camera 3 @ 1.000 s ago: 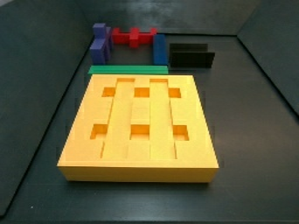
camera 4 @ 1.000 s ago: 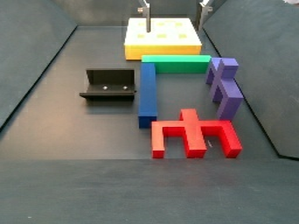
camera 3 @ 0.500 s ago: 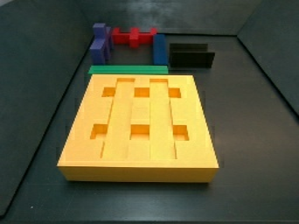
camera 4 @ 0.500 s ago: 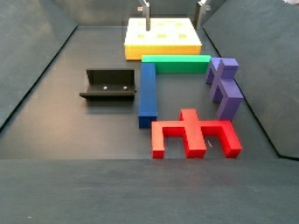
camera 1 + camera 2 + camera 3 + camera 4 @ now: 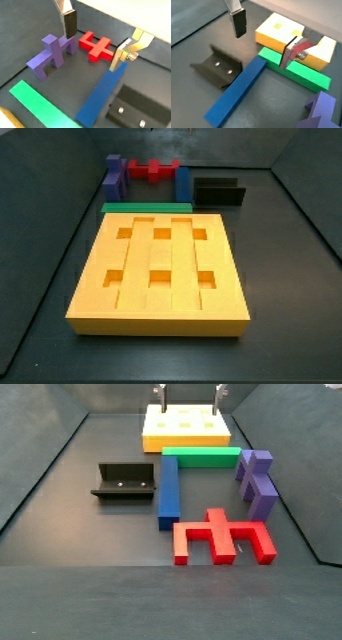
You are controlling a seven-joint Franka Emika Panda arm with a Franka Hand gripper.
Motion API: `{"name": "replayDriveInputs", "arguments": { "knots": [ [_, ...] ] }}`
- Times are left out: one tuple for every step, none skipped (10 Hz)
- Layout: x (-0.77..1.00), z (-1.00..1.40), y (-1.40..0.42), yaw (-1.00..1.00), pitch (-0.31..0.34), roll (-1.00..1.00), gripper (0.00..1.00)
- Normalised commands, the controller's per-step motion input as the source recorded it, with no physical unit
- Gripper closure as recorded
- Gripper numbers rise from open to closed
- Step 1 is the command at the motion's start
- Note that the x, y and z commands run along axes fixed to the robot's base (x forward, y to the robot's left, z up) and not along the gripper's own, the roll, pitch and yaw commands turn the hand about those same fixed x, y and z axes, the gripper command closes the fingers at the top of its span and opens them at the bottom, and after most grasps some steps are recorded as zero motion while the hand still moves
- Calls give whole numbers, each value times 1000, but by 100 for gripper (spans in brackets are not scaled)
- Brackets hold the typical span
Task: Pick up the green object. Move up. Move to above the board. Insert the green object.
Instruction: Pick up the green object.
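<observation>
The green object (image 5: pixel 203 456) is a long bar lying flat on the floor against the board's end; it shows in both side views (image 5: pixel 147 207) and both wrist views (image 5: pixel 298 72) (image 5: pixel 37 102). The board (image 5: pixel 160 268) is a large orange-yellow slab with grooves and square holes, also seen in a side view (image 5: pixel 187 426) and a wrist view (image 5: pixel 281 35). My gripper (image 5: pixel 190 396) hangs high above the open floor between the coloured pieces. It is open and empty in both wrist views (image 5: pixel 264 37) (image 5: pixel 97 40), with nothing between its fingers (image 5: pixel 238 22).
A long blue bar (image 5: pixel 168 484) lies at right angles to the green object. Purple upright blocks (image 5: pixel 257 479) and a red piece (image 5: pixel 221 536) stand beyond it. The black fixture (image 5: pixel 123 481) stands beside the blue bar. Dark walls enclose the floor.
In a side view the gripper's fingers have moved a little to the left. The pieces have not moved.
</observation>
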Motion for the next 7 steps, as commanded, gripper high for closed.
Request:
{"name": "replayDriveInputs", "arguments": {
  "knots": [
    [0, -180, -80, -971, -149, -116, 0],
    [0, -157, -60, -971, -129, -116, 0],
    [0, -123, -29, -989, -103, -77, 0],
    [0, -97, -11, -1000, -84, -63, 0],
    [0, -103, -6, -1000, -59, -31, 0],
    [-69, -149, -14, -980, 0, 0, 0],
    [-69, -209, -37, -977, 0, 41, 0]
  ]
}}
